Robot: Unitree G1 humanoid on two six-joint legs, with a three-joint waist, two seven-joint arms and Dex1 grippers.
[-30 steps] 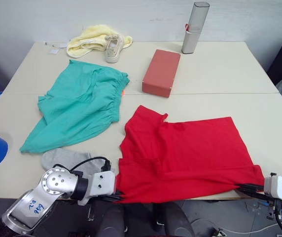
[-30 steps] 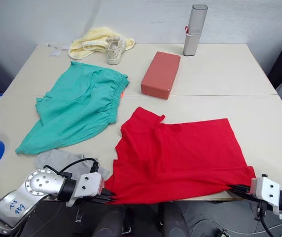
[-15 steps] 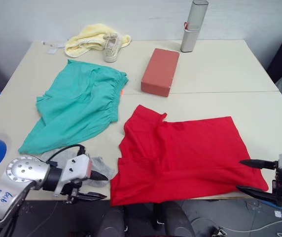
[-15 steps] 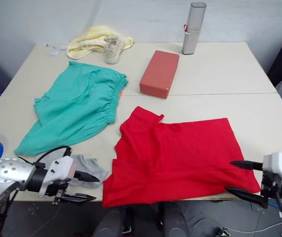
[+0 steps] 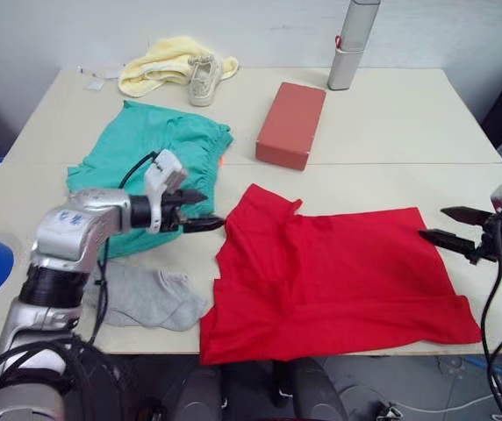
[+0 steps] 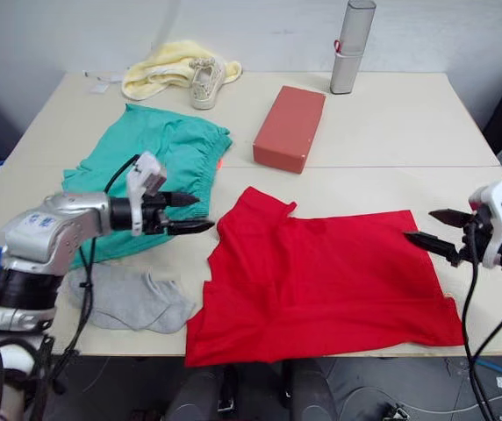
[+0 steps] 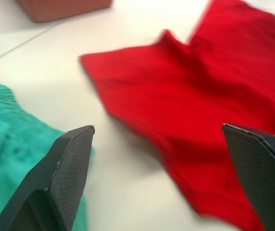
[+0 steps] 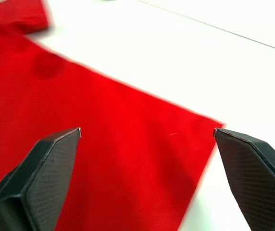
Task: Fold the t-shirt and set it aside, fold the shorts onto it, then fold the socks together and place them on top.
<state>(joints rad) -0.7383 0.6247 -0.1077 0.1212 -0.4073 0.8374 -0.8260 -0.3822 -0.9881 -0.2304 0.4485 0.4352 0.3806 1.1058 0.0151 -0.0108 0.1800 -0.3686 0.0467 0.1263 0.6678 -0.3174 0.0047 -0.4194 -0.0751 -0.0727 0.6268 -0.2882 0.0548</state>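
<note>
Red cotton dominates the near half of the tabletop (image 5: 391,123): we note the t-shirt (image 5: 339,272) lying spread and slightly rumpled, its near hem at the front edge. We see the left end effector (image 5: 200,210) hovering just off the shirt's far left corner, its two black fingers spread apart and holding nothing; it sits over the bare strip between the t-shirt and the shorts (image 5: 159,171). In the left wrist view that red corner (image 7: 185,96) lies ahead between the open fingers, with teal cloth (image 7: 7,144) beside one finger (image 7: 65,173). We record the right end effector (image 5: 448,224) at the shirt's far right corner, fingers likewise parted and empty, tips just beside the red edge; we cannot tell whether they touch it. The right wrist view shows that corner (image 8: 128,139) between its wide fingers. The shorts lie crumpled to the left of the t-shirt, apart from it, waistband toward the shirt. The socks (image 5: 150,298) lie near the front left edge, just beside the shirt's lower left part, below the left arm. Farther back we see a brick-red box (image 5: 290,124), a pale yellow towel (image 5: 159,63) with a beige sneaker (image 5: 203,77) against it, and an upright grey case (image 5: 352,44).
</note>
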